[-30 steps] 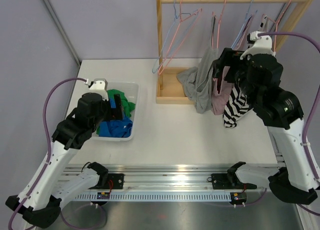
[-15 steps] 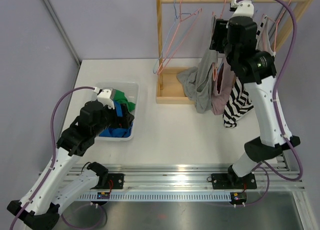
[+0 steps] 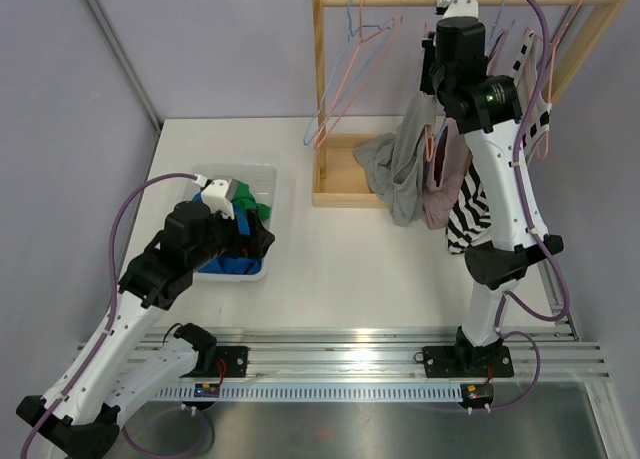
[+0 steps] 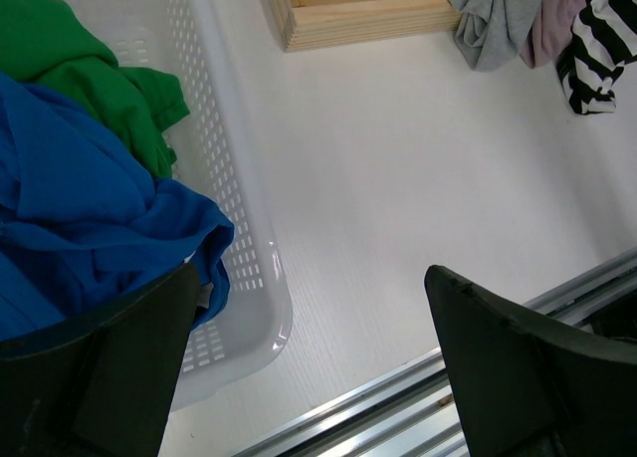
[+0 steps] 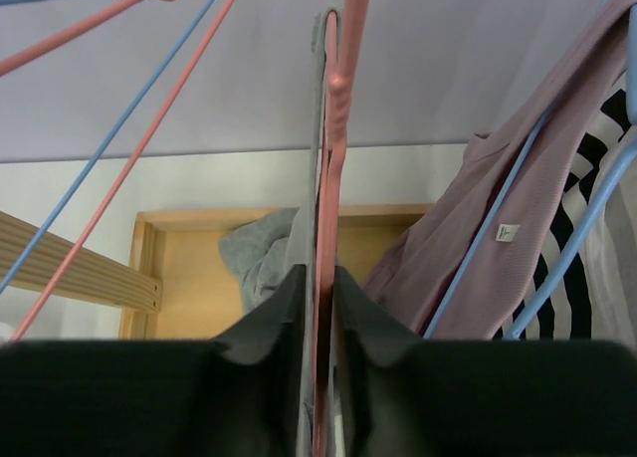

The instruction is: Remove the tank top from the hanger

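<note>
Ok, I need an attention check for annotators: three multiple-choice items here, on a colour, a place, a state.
1. Hanger pinched by the right gripper: A blue, B pink, C white.
2. The blue shirt lies: A on that hanger, B in the white basket, C on the right gripper.
3. The left gripper: A open, empty, B shut on the blue shirt, C shut on the white basket.
B, pink wire in its grip; B, heaped in the basket; A, its two sides stand wide apart.
</note>
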You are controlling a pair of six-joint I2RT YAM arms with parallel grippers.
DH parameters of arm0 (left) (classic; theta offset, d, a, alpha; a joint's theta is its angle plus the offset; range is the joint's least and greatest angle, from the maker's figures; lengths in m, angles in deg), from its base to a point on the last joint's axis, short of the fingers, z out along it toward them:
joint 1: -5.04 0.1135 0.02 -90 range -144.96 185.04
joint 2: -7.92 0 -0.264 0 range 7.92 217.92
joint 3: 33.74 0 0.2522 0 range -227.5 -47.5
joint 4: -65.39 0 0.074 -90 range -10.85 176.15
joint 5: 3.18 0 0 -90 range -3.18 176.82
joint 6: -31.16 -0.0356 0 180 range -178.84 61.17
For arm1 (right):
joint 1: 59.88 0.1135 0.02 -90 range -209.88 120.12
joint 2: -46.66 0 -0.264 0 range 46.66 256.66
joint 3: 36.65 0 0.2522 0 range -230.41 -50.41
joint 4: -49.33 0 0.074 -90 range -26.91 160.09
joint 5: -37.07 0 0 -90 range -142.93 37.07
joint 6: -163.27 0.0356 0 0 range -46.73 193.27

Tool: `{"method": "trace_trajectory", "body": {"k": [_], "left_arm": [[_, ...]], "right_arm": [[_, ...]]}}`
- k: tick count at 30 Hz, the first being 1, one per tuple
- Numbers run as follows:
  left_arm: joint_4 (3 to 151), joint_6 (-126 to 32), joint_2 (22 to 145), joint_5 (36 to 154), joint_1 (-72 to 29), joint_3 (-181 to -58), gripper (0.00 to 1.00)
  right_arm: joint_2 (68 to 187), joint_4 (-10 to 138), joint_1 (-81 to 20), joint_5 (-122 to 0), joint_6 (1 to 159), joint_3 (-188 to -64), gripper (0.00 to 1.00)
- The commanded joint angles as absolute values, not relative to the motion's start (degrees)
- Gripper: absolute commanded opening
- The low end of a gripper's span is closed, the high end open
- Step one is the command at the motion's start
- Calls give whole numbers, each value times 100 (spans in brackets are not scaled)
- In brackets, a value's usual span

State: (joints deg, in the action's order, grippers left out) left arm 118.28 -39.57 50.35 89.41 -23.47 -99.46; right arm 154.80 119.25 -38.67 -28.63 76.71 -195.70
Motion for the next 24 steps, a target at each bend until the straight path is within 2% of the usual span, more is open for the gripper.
{"method": "trace_trajectory", "body": {"k": [1,4,5,19,24], "left_arm": [[11553,-4011,5046,9130,-2335,-9962,99],[11553,-4011,5046,9139,-2326,-9953,99],[11553,-4020,5046,9130,-2326,-9953,99],[11492,-3897,4967,9103,-2326,-10058,99],[11501,-3801,4984,9156,-2326,-10295,99]], "right_arm": [[15485,11829,-3905,-2946,7581,-19850,17],[15468,11811,-3905,-2981,7599,-19885,2],[15451,11794,-3914,-3033,7616,-19903,0],[14572,11381,-3897,-3763,7880,-19771,0],[13931,11398,-3897,-4228,8047,-18999,0]]}}
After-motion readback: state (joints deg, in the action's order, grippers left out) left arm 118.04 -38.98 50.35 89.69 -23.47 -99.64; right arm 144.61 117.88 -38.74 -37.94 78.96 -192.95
